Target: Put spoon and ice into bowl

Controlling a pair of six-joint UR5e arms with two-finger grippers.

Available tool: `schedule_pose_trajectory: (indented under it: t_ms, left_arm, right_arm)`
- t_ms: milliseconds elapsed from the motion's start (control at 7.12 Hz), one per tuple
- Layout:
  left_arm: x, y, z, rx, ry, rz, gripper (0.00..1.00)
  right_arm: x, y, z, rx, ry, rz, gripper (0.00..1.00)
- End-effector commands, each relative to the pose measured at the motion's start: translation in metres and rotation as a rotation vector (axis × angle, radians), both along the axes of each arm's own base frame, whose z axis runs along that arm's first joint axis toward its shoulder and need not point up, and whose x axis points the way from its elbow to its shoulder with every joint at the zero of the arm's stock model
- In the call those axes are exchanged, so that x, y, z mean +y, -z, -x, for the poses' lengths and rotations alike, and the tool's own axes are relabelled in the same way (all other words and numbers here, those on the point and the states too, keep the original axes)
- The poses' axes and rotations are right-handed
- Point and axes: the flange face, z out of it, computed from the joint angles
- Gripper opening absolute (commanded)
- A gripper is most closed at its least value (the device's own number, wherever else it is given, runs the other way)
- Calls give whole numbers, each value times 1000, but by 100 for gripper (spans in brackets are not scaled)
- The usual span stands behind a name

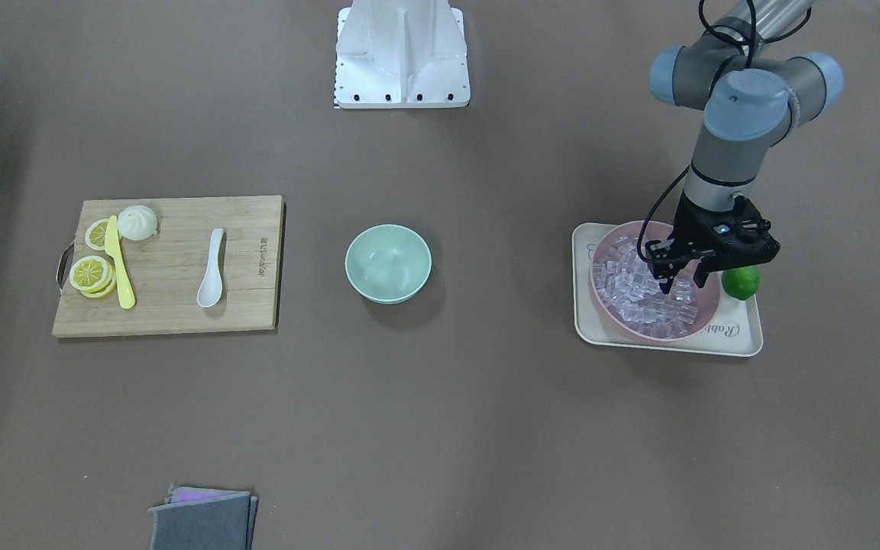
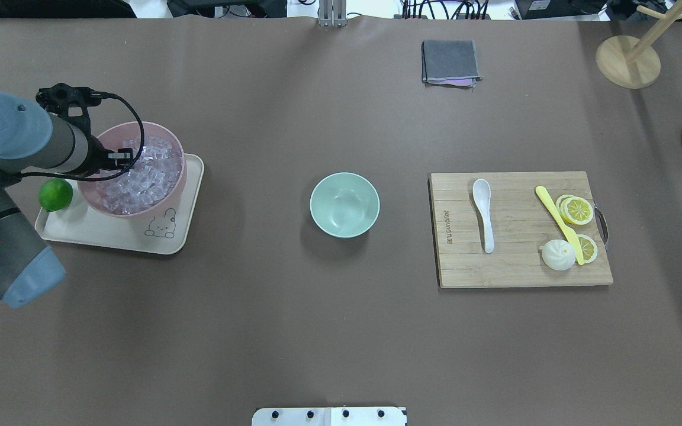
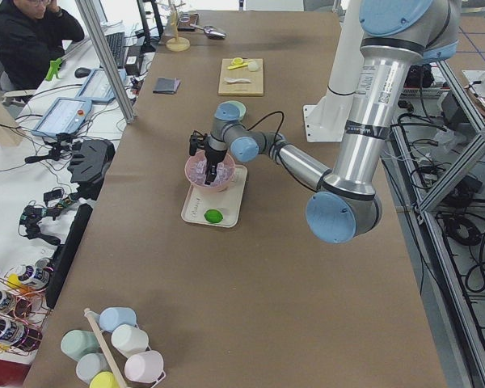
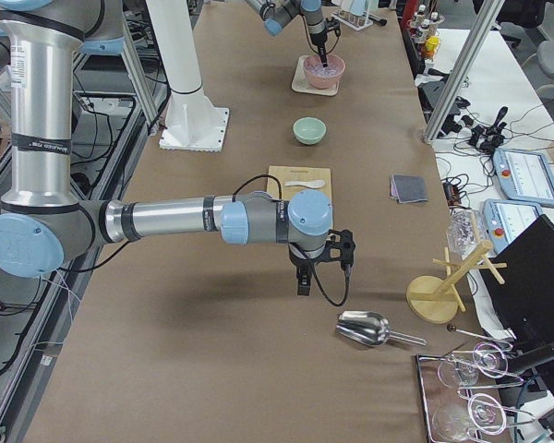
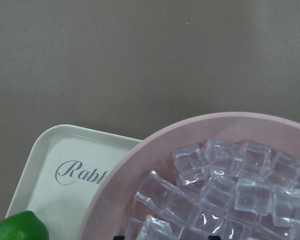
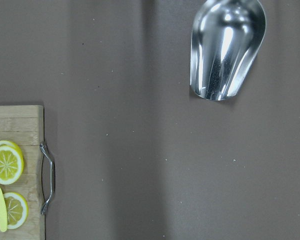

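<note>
Exterior front-facing view: left gripper (image 1: 683, 279) down inside pink bowl (image 1: 703, 317), tips spread among ice (image 1: 638, 294), apparently nothing pinched yet. Step in hand: ice pick. Next: close on one cube, lift, carry to empty bowl (image 1: 388, 263) mid-counter. Spoon (image 1: 211, 269) lies on cutting board (image 1: 180, 305). Right gripper (image 4: 305, 277) hovers near metal scoop (image 4: 365, 328); spread wide open. Counter (image 1: 486, 420) brown, matte; operator (image 3: 24, 36) seated at desks alongside.

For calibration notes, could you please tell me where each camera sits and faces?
Front-facing: across the table, facing the robot; left gripper at the pink bowl.
Overhead: behind the robot, looking down; left arm only.
Exterior left: table's end; left arm near.
Exterior right: opposite end; right arm near.
Left wrist: over the ice.
Right wrist: over the metal scoop.
Front-facing and overhead share the mint bowl.
</note>
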Motion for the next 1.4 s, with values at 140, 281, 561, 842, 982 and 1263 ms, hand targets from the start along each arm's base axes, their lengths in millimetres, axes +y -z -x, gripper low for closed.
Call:
schedule_pose_trajectory:
  t_ms: [140,281,561,842,982,1263]
  left_arm:
    - [1,-3,-2,-4,-4,3,56]
    - [1,-3,-2,-5,-4,4,54]
    - [3,-5,-1,-6,-6,5,14]
    - [3,13,6,8,-32,-40,0]
    - [7,35,18,-4,-45,-54,0]
    - [10,90,27,33,-37,-94,0]
  right_arm:
    - [0,1,0,-2,-2,0,100]
    - [0,2,0,-2,-2,-1,100]
    - [0,5,1,-11,-11,4,100]
    - [-4,18,5,-20,-10,-9,100]
    - [-6,39,24,-16,-24,15,100]
    - [-24,79,82,3,47,-25,100]
